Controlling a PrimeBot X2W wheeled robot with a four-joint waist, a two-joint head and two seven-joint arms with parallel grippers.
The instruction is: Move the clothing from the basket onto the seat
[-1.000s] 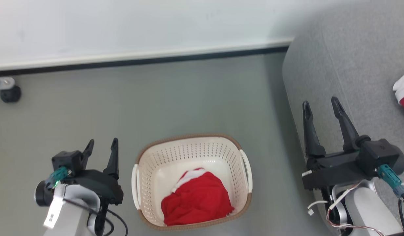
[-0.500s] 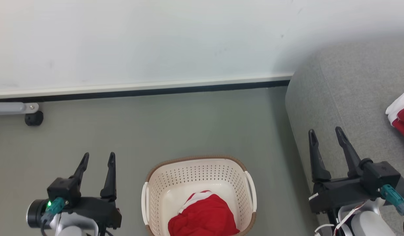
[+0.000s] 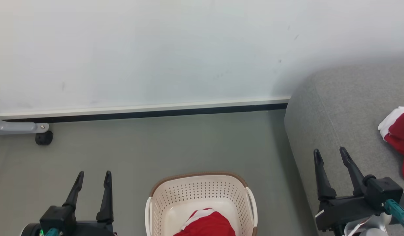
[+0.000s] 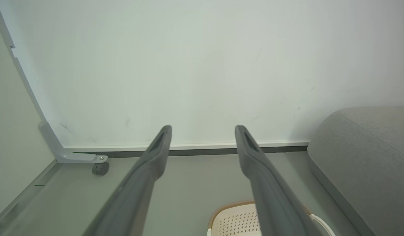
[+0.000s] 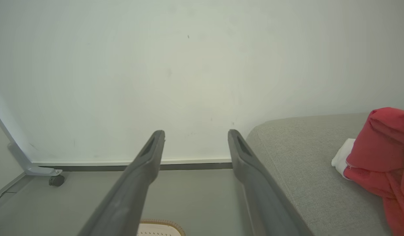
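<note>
The cream perforated basket [image 3: 202,196] with its brown rim stands on the floor at the bottom centre of the head view, and red clothing [image 3: 207,226] with white trim lies inside it. Another red and white garment [image 3: 397,136] rests on the grey seat [image 3: 346,111] at the right, also seen on the seat [image 5: 303,170] as red clothing [image 5: 382,157]. My left gripper [image 3: 93,175] is open, left of the basket, holding nothing. My right gripper [image 3: 330,153] is open over the seat's front edge, empty. The basket rim [image 4: 228,209] shows low in the left wrist view.
A white wall with a dark baseboard [image 3: 149,113] runs across the back. A grey metal leg with a black caster [image 3: 44,137] sits at the far left. Grey-green floor [image 3: 156,147] lies between wall and basket.
The head camera has tilted upward, so the basket, seat and grippers sit lower in the picture and more wall shows. Both grippers stay open and empty; the left one now points straighter up.
</note>
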